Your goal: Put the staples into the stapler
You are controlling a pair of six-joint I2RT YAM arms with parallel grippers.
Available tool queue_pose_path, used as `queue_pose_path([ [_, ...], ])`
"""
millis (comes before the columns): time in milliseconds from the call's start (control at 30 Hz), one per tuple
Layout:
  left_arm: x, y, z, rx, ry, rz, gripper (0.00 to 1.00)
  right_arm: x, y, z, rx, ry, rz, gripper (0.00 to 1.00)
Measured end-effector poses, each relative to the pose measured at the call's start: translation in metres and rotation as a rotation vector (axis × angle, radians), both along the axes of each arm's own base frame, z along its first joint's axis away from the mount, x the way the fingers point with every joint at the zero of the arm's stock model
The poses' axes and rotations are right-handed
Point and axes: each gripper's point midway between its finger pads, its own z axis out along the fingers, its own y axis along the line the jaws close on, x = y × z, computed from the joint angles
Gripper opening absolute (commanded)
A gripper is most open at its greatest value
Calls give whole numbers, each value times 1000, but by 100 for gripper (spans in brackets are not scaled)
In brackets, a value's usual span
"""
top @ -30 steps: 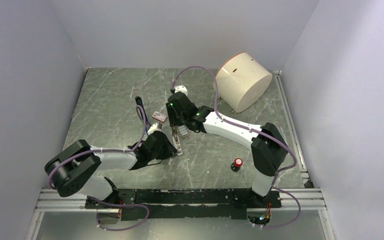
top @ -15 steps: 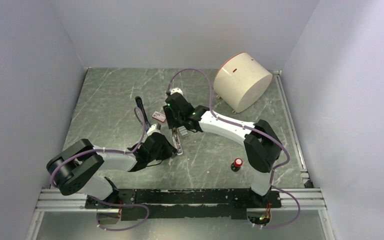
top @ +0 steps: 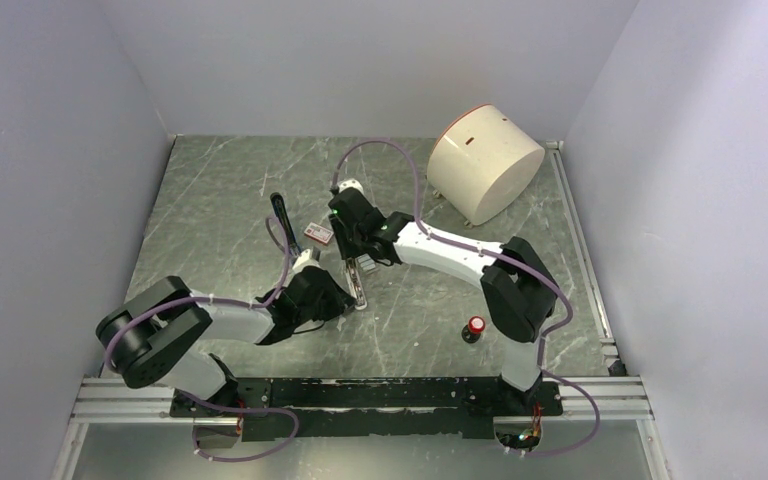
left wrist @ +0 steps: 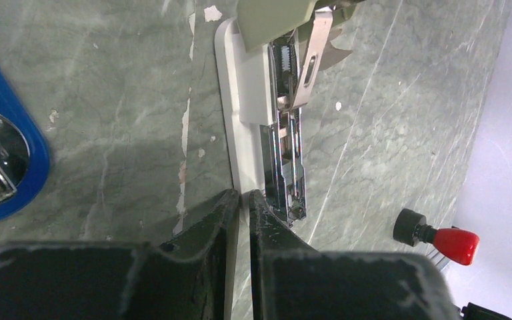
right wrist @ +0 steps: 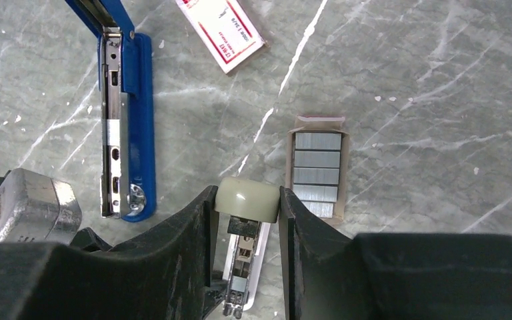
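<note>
Blue stapler (right wrist: 141, 127) lies hinged open, silver channel (right wrist: 112, 120) apparently upward.

The staples box (right wrist: 220, 32) carries red lettering on its white top, too small to read; nothing else legible.

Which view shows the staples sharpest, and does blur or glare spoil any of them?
Right wrist: the staples sharp and evenly lit, right gripper's fingers dark and soft. Left wrist: left gripper's fingers blurred, metal glints on the blue stapler at the frame edge. Top external: even light, staples too small to read.
</note>
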Motion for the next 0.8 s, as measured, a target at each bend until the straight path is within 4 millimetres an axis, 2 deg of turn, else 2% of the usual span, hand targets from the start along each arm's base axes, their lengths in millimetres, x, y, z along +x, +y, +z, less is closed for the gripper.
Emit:
queue_pose_path([
  [133,1,-2,0,-7,-4,-1,14,-5,-10,2,-1,-23,-23,14],
  [333,2,-4,0,-17,-7,-1,13,-28,-26,4,6,-33,-31,12],
  [800,2,-7,-4,-26,10,-1,12,-58,-25,-4,-9,-20,-66,12],
])
